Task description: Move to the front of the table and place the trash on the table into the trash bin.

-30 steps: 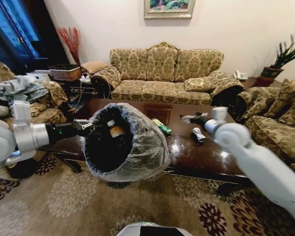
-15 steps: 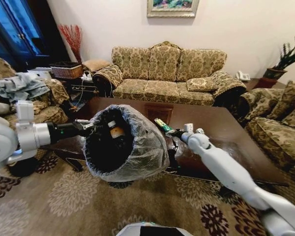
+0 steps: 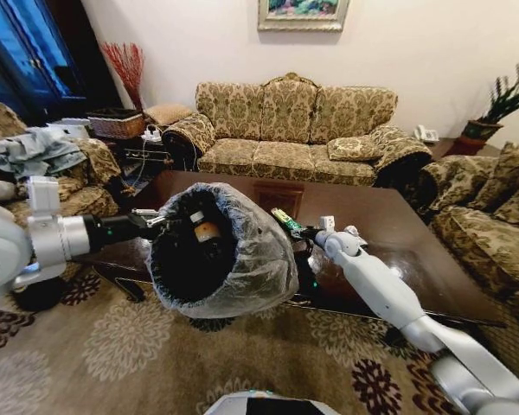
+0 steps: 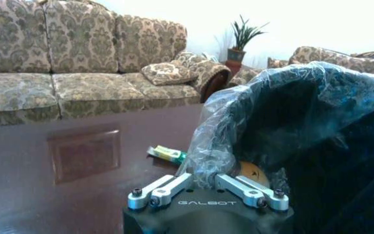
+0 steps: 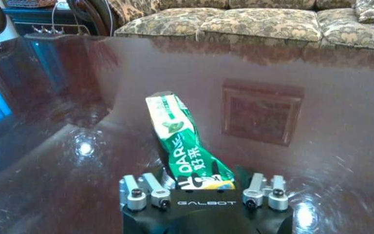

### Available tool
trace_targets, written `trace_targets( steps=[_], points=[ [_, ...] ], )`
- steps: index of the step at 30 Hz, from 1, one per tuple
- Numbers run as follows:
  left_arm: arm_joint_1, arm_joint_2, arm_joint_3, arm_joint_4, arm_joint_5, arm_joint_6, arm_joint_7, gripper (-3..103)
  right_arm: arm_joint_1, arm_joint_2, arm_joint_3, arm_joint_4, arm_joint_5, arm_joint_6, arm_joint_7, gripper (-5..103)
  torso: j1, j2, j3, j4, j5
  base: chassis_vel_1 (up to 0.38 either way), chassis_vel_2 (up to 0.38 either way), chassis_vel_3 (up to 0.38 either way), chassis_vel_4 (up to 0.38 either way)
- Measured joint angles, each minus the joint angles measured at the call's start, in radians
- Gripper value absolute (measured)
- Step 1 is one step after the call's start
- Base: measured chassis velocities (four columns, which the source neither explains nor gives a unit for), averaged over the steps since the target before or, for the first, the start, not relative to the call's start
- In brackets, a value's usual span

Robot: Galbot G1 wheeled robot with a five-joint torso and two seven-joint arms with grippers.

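My left gripper (image 3: 158, 221) is shut on the rim of the black trash bin (image 3: 253, 252), which hangs tilted over the table's near left corner with its grey bag showing. A tan bottle (image 3: 206, 231) lies inside the bin. The green-yellow packet (image 3: 285, 220) lies flat on the glossy dark brown table (image 3: 389, 232), just beyond the bin. My right gripper (image 3: 302, 232) is low over the table at the packet's near end. In the right wrist view the packet (image 5: 182, 148) runs in between that gripper's (image 5: 196, 181) open fingers. The left wrist view shows the packet (image 4: 165, 154) beside the bin (image 4: 291, 112).
A patterned sofa (image 3: 290, 130) stands behind the table, with armchairs (image 3: 489, 225) to the right and left. A wicker basket (image 3: 114, 128) sits on a side table at the back left. A potted plant (image 3: 502, 99) stands at the back right. Patterned carpet (image 3: 112, 354) lies in front.
My right arm has swung left and down from over the table's right part to the green-yellow packet. The left arm holds the bin as before. The camera shifted slightly.
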Motion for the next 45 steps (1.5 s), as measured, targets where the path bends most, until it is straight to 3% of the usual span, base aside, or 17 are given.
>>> trace_targets(
  steps=[1, 3, 5, 8, 10, 19, 22, 26, 27, 30, 33, 36, 37, 40, 45],
  points=[
    [-0.001, 0.003, 0.0, 0.001, 0.0, -0.001, 0.002, 0, 0.0, 0.001, 0.0, -0.001, 0.0, 0.0, 0.0, 70, 0.0, 0.0, 0.0, 0.0, 0.0, 0.0, 0.0, 0.0, 0.0],
    [-0.003, 0.007, 0.0, 0.005, 0.0, -0.003, 0.004, 0, 0.0, 0.002, 0.0, -0.001, 0.001, 0.0, 0.0, 70, 0.0, 0.0, 0.0, -0.0002, 0.0001, 0.0, 0.0, 0.0, 0.0],
    [-0.006, 0.014, 0.001, 0.017, 0.0, -0.01, 0.008, 0, -0.001, 0.005, 0.0, -0.003, 0.002, 0.0, 0.004, 53, 0.0, 0.0, 0.0, -0.0007, 0.0003, 0.0, 0.0, 0.0, 0.0],
    [-0.006, 0.017, 0.001, 0.029, 0.0, -0.014, 0.02, 0, -0.006, 0.005, -0.001, -0.002, 0.006, 0.001, 0.015, 47, 0.0, 0.0, 0.0, -0.0007, 0.0, 0.0, 0.0, 0.0, 0.0],
    [-0.007, 0.019, 0.001, 0.037, 0.0, -0.016, 0.025, 0, -0.01, 0.005, -0.007, 0.003, 0.009, 0.005, 0.03, 38, 0.0, 0.0, 0.0, -0.0006, -0.0001, 0.0, 0.0, 0.0, 0.0],
    [-0.017, 0.045, 0.007, 0.061, 0.003, -0.028, 0.025, 0, -0.017, -0.016, -0.012, 0.11, 0.074, 0.025, 0.134, 21, 0.0, 0.0, 0.0, -0.0002, 0.0005, 0.0, 0.0, 0.0, 0.0],
    [-0.018, 0.077, 0.017, 0.091, 0.018, -0.034, 0.026, 0, -0.016, -0.061, 0.023, 0.228, 0.12, 0.03, 0.175, 15, 0.0, 0.0, 0.0, 0.0, 0.0002, 0.0, 0.0, 0.0, 0.0],
    [-0.018, 0.194, 0.017, 0.185, 0.001, -0.035, 0.024, 0, 0.099, -0.208, 0.08, 0.451, 0.207, 0.054, 0.176, 3, 0.0, 0.0, 0.0, -0.0007, 0.0003, 0.0, 0.0, 0.0, 0.0],
    [-0.018, 0.194, 0.017, 0.185, 0.001, -0.035, 0.024, 0, 0.099, -0.208, 0.08, 0.451, 0.207, 0.054, 0.176, 3, 0.0, 0.0, 0.0, -0.0007, 0.0003, 0.0, 0.0, 0.0, 0.0],
    [-0.016, 0.321, 0.01, 0.282, -0.041, -0.033, 0.015, 0, 0.254, -0.281, 0.089, 0.58, 0.323, 0.064, 0.155, 1, 0.0, 0.0, 0.0, -0.0009, -0.0002, 0.0, 0.0, 0.0, 0.0],
    [-0.012, 0.386, 0.01, 0.326, -0.055, -0.03, 0.013, 0, 0.334, -0.295, 0.087, 0.635, 0.4, 0.064, 0.147, 1, 0.0, 0.0, 0.0, -0.0007, 0.0004, 0.0, 0.0, 0.0, 0.0],
    [-0.001, 0.504, 0.01, 0.415, -0.074, -0.02, 0.014, 0, 0.49, -0.294, 0.061, 0.721, 0.576, 0.049, 0.143, 1, 0.0, 0.0, 0.0, 0.0004, -0.0005, 0.0, 0.0, 0.0, 0.0],
    [-0.001, 0.504, 0.01, 0.415, -0.074, -0.02, 0.014, 0, 0.49, -0.294, 0.061, 0.721, 0.576, 0.049, 0.143, 1, 0.0, 0.0, 0.0, 0.0004, -0.0005, 0.0, 0.0, 0.0, 0.0],
    [0.034, 0.649, 0.015, 0.504, -0.082, -0.026, 0.013, 0, 0.581, -0.301, 0.032, 0.828, 0.751, 0.032, 0.161, 1, 0.0, 0.0, 0.0, -0.0006, -0.0001, 0.0, 0.0, 0.0, 0.0],
    [0.073, 0.73, 0.017, 0.51, -0.079, -0.034, 0.007, 0, 0.572, -0.291, 0.019, 0.94, 0.842, 0.013, 0.187, 1, 0.0, 0.0, 0.0, -0.0009, 0.0007, 0.0, 0.0, 0.0, 0.0]
  ],
)
